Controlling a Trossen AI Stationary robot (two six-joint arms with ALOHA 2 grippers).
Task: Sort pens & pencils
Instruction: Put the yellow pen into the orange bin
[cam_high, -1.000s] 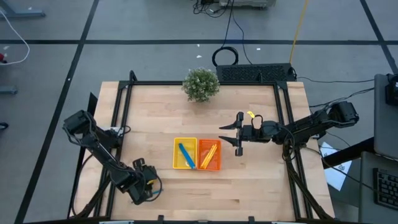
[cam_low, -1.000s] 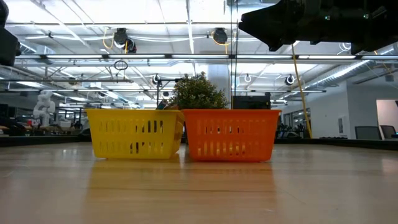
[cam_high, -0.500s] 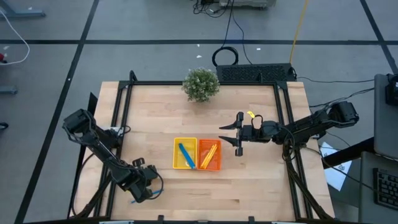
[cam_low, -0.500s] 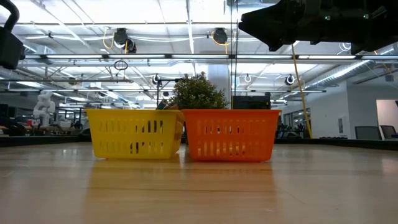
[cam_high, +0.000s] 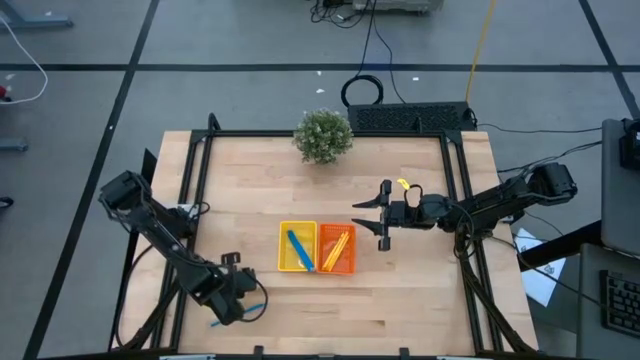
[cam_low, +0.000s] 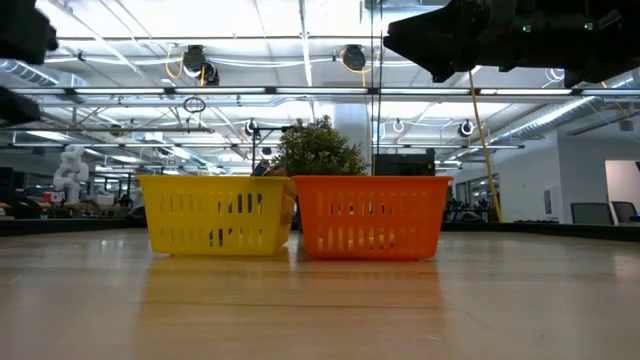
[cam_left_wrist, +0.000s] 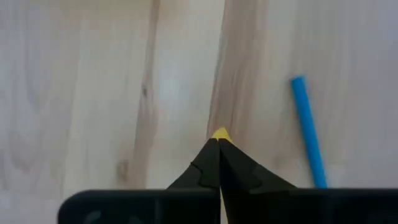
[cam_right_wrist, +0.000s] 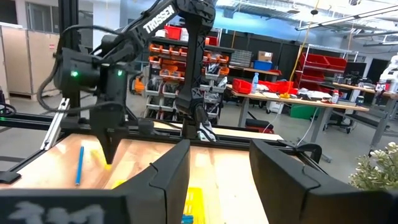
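Left end effector (cam_left_wrist: 217, 146) clenched on a yellow pencil (cam_left_wrist: 219, 133), blue pen (cam_left_wrist: 308, 130) lying beside. Lift straight, steady, toward the orange basket (cam_high: 337, 250). Right end effector (cam_high: 372, 217) released, waiting.

blue pen (cam_left_wrist: 308, 130) flat on table | yellow pencil (cam_left_wrist: 219, 133) seemingly pinched in jaws

The two baskets, yellow (cam_high: 296, 247) and orange (cam_high: 337, 249), stand touching side by side in the middle of the desk (cam_high: 250, 190), with no gap to pass between them. The right gripper (cam_high: 372, 215) hangs just beside the orange basket, blocking that side. A potted plant (cam_high: 323, 135) stands well behind the baskets at the far edge. The broad stretch between plant and baskets lies bare.
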